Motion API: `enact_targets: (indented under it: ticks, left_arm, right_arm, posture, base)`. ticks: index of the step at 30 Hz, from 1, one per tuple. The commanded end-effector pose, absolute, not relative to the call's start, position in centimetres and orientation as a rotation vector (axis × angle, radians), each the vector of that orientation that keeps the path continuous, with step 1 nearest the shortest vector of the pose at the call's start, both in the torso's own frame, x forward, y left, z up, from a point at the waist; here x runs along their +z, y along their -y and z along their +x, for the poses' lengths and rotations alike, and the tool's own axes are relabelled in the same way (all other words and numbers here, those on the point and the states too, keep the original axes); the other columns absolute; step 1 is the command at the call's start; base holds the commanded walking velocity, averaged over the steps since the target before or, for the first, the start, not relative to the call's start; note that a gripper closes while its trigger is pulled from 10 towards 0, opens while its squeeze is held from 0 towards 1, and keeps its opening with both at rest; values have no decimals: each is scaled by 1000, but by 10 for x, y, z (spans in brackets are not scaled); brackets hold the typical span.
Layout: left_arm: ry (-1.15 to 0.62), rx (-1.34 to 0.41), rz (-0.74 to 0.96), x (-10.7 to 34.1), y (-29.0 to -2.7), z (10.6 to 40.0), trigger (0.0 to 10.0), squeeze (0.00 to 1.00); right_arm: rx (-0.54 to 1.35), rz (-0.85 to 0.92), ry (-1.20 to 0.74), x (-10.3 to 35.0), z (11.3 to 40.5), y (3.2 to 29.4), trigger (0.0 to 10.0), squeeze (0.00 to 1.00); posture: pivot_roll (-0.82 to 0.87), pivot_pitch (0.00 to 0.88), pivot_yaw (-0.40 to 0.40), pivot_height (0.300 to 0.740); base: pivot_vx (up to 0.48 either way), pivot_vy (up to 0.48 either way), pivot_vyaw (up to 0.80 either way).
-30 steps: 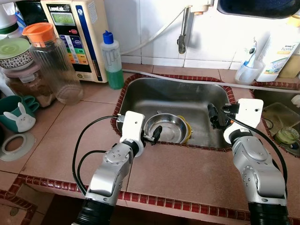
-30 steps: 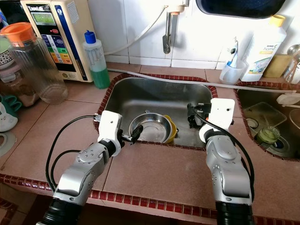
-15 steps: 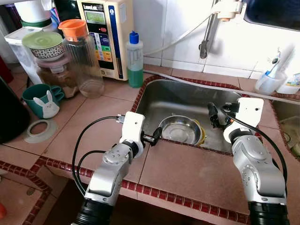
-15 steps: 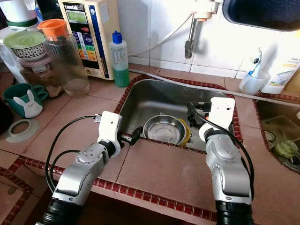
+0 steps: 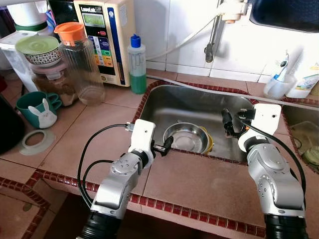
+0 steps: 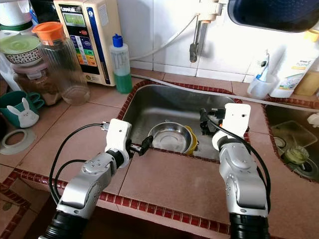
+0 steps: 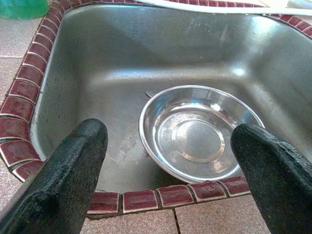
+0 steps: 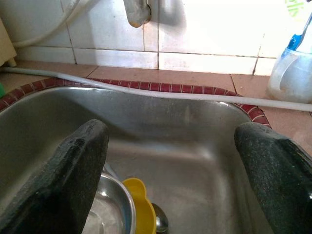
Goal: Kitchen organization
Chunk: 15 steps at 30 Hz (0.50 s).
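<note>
A steel bowl [image 5: 185, 138] lies in the sink [image 5: 199, 102] near its front wall, and a yellow cup [image 5: 210, 144] pokes out from under its right side. My left gripper [image 5: 167, 144] hovers at the sink's front rim just left of the bowl. It is open, and the bowl [image 7: 195, 131] lies beyond its spread fingers [image 7: 73, 165]. My right gripper [image 5: 228, 122] hangs open over the sink's right part, above and right of the bowl. In the right wrist view the yellow cup [image 8: 138, 207] and a spoon [image 8: 161, 223] lie below it.
A green soap bottle [image 5: 137, 64], a water purifier [image 5: 107, 37], a clear pitcher with an orange lid [image 5: 82, 62] and a teal bunny mug [image 5: 37, 110] stand on the left counter. The faucet [image 5: 214, 30] hangs over the sink. A white cup with a toothbrush [image 5: 275, 84] stands at back right.
The whole picture has shifted as the camera moved. Both grippers have moved a little over the sink, and the bowl has not moved.
</note>
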<state>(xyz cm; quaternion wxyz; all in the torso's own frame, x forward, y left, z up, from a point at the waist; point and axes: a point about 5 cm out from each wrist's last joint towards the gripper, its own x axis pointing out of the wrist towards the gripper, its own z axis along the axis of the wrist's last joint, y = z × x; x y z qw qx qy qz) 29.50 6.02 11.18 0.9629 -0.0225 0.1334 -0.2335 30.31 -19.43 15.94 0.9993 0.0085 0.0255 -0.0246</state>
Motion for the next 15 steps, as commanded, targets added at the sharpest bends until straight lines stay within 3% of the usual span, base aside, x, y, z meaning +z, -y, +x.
enact_targets:
  ticks: [1,8,15]
  left_arm:
    - [-259,-481,-46,116,-60,295,10000,0]
    - [-259,-476,-45,116,-60,295,10000,0]
    - [-263,-475,-44,115,-60,296,10000,0]
  right_arm:
    - [-50,26,-42,163,304,195,10000,0]
    - [-50,25,-42,163,304,195,10000,0]
    - [-56,24,-41,164,305,197,10000,0]
  posture:
    - [72,19,34,740]
    - [72,15,35,740]
    - [72,14,36,740]
  base:
    - [0,0,0]
    - [0,0,0]
    - [-328,0,0]
